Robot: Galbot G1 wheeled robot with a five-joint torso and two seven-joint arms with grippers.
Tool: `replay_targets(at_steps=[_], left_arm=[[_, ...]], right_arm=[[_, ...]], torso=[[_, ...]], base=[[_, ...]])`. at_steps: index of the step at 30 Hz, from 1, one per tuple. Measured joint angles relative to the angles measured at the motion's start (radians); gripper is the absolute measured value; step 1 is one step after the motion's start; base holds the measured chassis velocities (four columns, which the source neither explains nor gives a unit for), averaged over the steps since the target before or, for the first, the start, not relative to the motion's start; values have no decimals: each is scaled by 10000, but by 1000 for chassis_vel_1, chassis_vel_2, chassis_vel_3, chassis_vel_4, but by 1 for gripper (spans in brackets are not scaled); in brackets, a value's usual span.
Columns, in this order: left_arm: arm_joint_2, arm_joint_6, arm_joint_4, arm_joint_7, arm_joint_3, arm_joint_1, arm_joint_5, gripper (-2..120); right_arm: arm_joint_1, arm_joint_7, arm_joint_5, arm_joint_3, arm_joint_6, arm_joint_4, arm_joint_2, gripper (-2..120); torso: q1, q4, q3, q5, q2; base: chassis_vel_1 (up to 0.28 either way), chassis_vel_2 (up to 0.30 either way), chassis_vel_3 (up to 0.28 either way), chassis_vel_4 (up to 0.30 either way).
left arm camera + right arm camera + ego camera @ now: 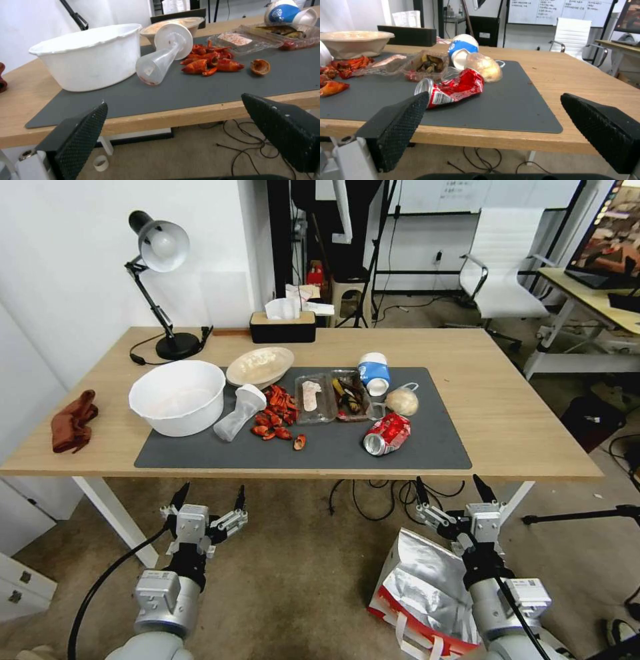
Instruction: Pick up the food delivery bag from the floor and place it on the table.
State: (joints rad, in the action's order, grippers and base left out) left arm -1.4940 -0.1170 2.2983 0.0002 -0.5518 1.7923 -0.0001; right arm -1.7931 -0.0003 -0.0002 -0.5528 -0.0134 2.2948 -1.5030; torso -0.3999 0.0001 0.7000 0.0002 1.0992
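Below the near desk edge, the right claw [452, 491] hangs spread wide, with the food delivery bag [423, 587] on the floor just beneath and behind it, foil lining showing. Off to the left, the left claw [209, 497] also gapes, short of the desk [507, 407].

Even, bright room light is falling throughout; soft shadows are lying under the long light-wood table [507, 400]. Head view is bowing at edges; wrist views are looking soft.

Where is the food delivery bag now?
In the head view, the food delivery bag lies on the floor below the table, on the robot's right, beside the right gripper.
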Motion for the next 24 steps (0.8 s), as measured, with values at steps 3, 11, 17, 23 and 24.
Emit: replay_targets(at_steps=[3, 11, 17, 23, 24], left_arm=[[0, 0, 0, 0, 0, 0, 0, 100], [0, 0, 0, 0, 0, 0, 0, 100], [1, 0, 0, 0, 0, 0, 0, 100], [0, 0, 0, 0, 0, 0, 0, 100], [0, 0, 0, 0, 0, 0, 0, 100]], right_arm=[[0, 0, 0, 0, 0, 0, 0, 100], [0, 0, 0, 0, 0, 0, 0, 100], [0, 0, 0, 0, 0, 0, 0, 100], [0, 0, 0, 0, 0, 0, 0, 100], [0, 0, 0, 0, 0, 0, 0, 100]], torso=[[0, 0, 0, 0, 0], [0, 0, 0, 0, 0], [0, 0, 0, 0, 0], [0, 0, 0, 0, 0], [0, 0, 0, 0, 0]], base=[[0, 0, 0, 0], [0, 0, 0, 0], [0, 0, 0, 0], [0, 0, 0, 0], [0, 0, 0, 0]])
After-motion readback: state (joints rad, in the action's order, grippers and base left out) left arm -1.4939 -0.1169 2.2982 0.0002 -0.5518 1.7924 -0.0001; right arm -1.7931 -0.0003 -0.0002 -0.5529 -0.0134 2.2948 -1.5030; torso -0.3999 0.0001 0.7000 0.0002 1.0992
